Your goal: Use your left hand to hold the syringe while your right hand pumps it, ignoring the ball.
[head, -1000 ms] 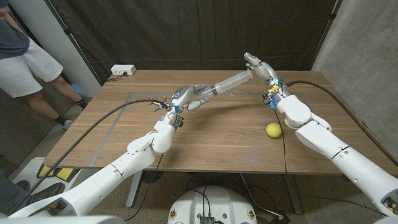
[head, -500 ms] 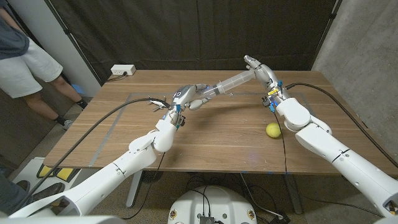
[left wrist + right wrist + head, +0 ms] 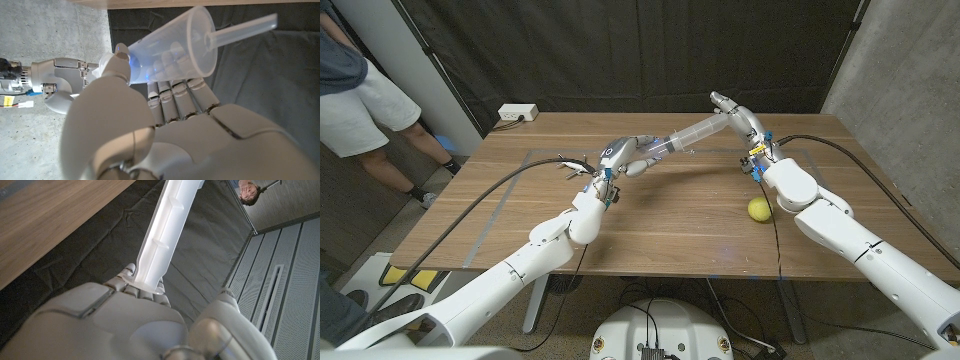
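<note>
Looking from head view: ball [image 3: 758,208] lies on tabletop [image 3: 670,225] near right arm, power strip [image 3: 518,114] at far left corner. Syringe [image 3: 682,137] is held above tabletop, long axis running between left hand [image 3: 625,155] and right hand [image 3: 738,117], rising toward the right. Left wrist view: left hand [image 3: 165,125] grips barrel, plunger end pointing away. Right wrist view: open right hand [image 3: 135,315] rests against plunger's end.

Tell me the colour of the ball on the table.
Yellow-green; the ball shows best in the head view.

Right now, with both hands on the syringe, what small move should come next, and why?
Probably the right hand should push the plunger further into the barrel. The left hand grips the syringe above the table, a length of plunger still shows, and the ball lies apart, untouched.
</note>
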Available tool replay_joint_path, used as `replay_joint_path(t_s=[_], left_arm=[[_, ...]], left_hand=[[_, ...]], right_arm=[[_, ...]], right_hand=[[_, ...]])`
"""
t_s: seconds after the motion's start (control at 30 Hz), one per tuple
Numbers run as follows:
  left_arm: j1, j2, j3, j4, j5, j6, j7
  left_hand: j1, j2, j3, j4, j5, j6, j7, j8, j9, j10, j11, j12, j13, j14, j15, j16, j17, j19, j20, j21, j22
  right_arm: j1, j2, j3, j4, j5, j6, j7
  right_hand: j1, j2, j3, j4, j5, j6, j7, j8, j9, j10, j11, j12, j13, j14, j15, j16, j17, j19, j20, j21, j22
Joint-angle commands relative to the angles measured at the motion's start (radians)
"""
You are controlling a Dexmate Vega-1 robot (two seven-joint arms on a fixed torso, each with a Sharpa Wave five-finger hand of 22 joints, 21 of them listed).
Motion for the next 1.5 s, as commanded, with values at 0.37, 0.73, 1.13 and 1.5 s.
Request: replay_joint_path(t_s=[0.37, 0.73, 1.13, 1.5], left_arm=[[-0.021, -0.021, 0.009, 0.022, -0.013, -0.011, 0.009], [-0.029, -0.030, 0.015, 0.025, -0.017, -0.015, -0.001], [-0.027, -0.044, 0.019, 0.016, -0.010, -0.006, 0.009], [-0.037, -0.053, 0.028, 0.017, -0.001, 0.000, 0.008]], left_hand=[[0.005, 0.023, 0.161, 0.147, 0.007, 0.103, -0.048, -0.002, 0.003, 0.065, -0.061, 0.001, 0.002, 0.052, -0.089, 0.005, 0.001, 0.004, 0.001, -0.003, 0.004], [0.004, 0.020, 0.164, 0.147, 0.007, 0.105, -0.047, -0.005, 0.004, 0.066, -0.060, 0.000, 0.002, 0.055, -0.088, 0.005, 0.001, 0.005, 0.001, -0.002, 0.004], [0.003, 0.019, 0.168, 0.148, 0.006, 0.108, -0.048, -0.007, 0.004, 0.067, -0.063, -0.001, 0.002, 0.055, -0.090, 0.004, 0.001, 0.007, 0.001, -0.002, 0.004], [0.001, 0.018, 0.172, 0.149, 0.006, 0.110, -0.048, -0.009, 0.004, 0.068, -0.059, -0.001, 0.002, 0.057, -0.088, 0.004, 0.000, 0.006, 0.001, -0.002, 0.004]], right_arm=[[0.006, -0.011, -0.024, -0.040, -0.065, -0.083, -0.038], [0.003, -0.007, -0.027, -0.037, -0.050, -0.056, -0.022], [0.011, 0.009, -0.040, -0.011, -0.032, -0.029, 0.003], [0.009, 0.011, -0.042, -0.012, -0.028, -0.031, 0.006]], right_hand=[[-0.008, 0.006, -0.005, 0.004, 0.008, 0.003, 0.005, 0.005, -0.001, 0.002, 0.002, 0.007, 0.000, 0.005, 0.005, 0.003, 0.003, 0.008, -0.019, 0.004, 0.000], [-0.009, 0.007, -0.005, 0.005, 0.008, 0.003, 0.006, 0.005, -0.001, 0.003, 0.001, 0.008, 0.000, 0.008, 0.005, 0.004, 0.003, 0.010, -0.018, 0.005, 0.000], [-0.010, 0.009, -0.006, 0.004, 0.008, 0.006, 0.008, 0.007, -0.001, 0.009, 0.002, 0.011, 0.000, 0.015, 0.005, 0.006, 0.003, 0.016, -0.018, 0.007, 0.000], [-0.010, 0.009, -0.007, 0.004, 0.009, 0.008, 0.008, 0.007, -0.001, 0.010, 0.001, 0.011, 0.000, 0.015, 0.005, 0.005, 0.003, 0.017, -0.018, 0.007, 0.000]])
